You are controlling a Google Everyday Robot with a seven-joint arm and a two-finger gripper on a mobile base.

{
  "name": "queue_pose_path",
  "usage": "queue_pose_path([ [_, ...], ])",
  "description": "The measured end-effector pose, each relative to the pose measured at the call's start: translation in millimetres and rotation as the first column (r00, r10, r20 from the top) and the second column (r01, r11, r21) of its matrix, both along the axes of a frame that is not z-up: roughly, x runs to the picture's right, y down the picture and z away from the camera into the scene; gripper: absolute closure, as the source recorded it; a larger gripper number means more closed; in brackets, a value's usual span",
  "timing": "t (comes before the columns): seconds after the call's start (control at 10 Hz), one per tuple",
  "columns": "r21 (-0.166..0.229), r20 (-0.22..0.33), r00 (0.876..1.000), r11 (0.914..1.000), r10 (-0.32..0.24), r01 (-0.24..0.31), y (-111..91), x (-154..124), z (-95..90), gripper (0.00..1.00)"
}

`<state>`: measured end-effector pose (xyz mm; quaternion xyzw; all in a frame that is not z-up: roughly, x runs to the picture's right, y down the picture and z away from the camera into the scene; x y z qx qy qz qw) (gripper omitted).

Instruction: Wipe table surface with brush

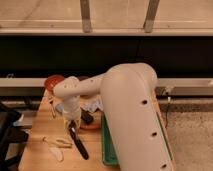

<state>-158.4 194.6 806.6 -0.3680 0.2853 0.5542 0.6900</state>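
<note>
The table surface (37,157) is light tan wood at the lower left. The brush (80,146) is a long slim black stick held slanted in my gripper above it, its lower end near the green tray. Its upper end sits under my gripper (70,124). The gripper hangs from the white wrist over the middle of the table and looks shut on the brush's upper end. My big white arm (132,115) hides the table's right side.
A green tray (106,146) lies right of the brush, partly under the arm. A red bowl (52,81) stands at the back left. Pale yellow peel-like pieces (56,145) lie left of the brush. A short black block (87,117) and a cloth (93,106) sit behind the gripper.
</note>
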Motion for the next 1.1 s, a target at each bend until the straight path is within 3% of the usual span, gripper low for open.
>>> queue_pose_path([
  [0.2, 0.017, -0.010, 1.000, 0.9999, -0.003, 0.003, -16.0, -2.5, 5.7, 1.00],
  [0.6, 0.022, 0.031, 0.999, 0.9996, -0.020, 0.019, -31.4, -25.2, 26.0, 1.00],
  [0.8, 0.030, 0.066, 0.996, 0.9980, -0.057, 0.055, -27.7, -43.3, 19.5, 1.00],
  [1.1, 0.035, 0.085, 0.994, 0.9971, -0.071, 0.068, -8.2, -49.4, -13.3, 1.00],
])
